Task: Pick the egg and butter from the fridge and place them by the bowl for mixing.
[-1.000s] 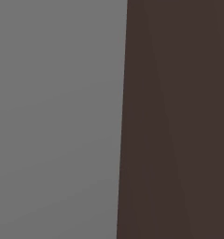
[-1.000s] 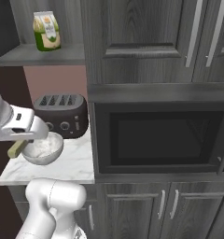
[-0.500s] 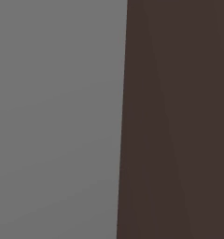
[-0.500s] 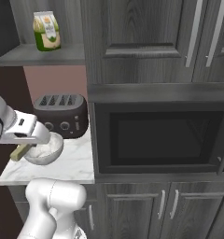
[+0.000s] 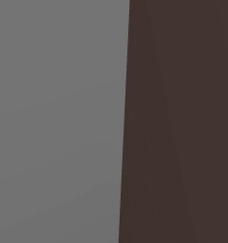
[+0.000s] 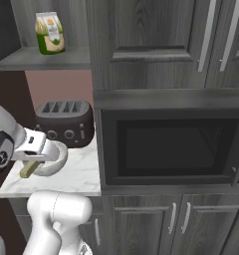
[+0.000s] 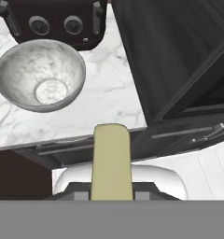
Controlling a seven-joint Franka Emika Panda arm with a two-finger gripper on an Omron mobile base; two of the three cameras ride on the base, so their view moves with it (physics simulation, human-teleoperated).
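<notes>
At the bottom of the hand view the end effector (image 7: 112, 196) sits nipped tight on the butter (image 7: 112, 161) — the pale olive-yellow stick rises from between the finger tips and points up the picture toward the marble surface (image 7: 104, 100). Its rounded far end lies over the front edge of that surface, above the dark cabinet front below the edge. Whether the stick touches the marble cannot be told from this angle.

Farther up and to the left, the bowl (image 7: 39, 74) stands upright on the surface, its speckled grey-white inside open to the camera. It is clear of the butter. Just behind the bowl is the dark toaster (image 7: 53, 21), its two round knobs facing forward.

In the right base view the white arm reaches in from the left, and the end effector (image 6: 34, 162) hangs at the near side of the bowl (image 6: 54, 159) with the butter (image 6: 29, 169) slanting down out of it, over the left part of the surface (image 6: 71, 182). The toaster (image 6: 64, 122) stands behind the bowl against the reddish wall. To the right, a dark microwave (image 6: 171, 144) is built into the grey cabinets. Farthest up — on a shelf (image 6: 47, 60) above the toaster — stands a green and yellow carton (image 6: 49, 32).
</notes>
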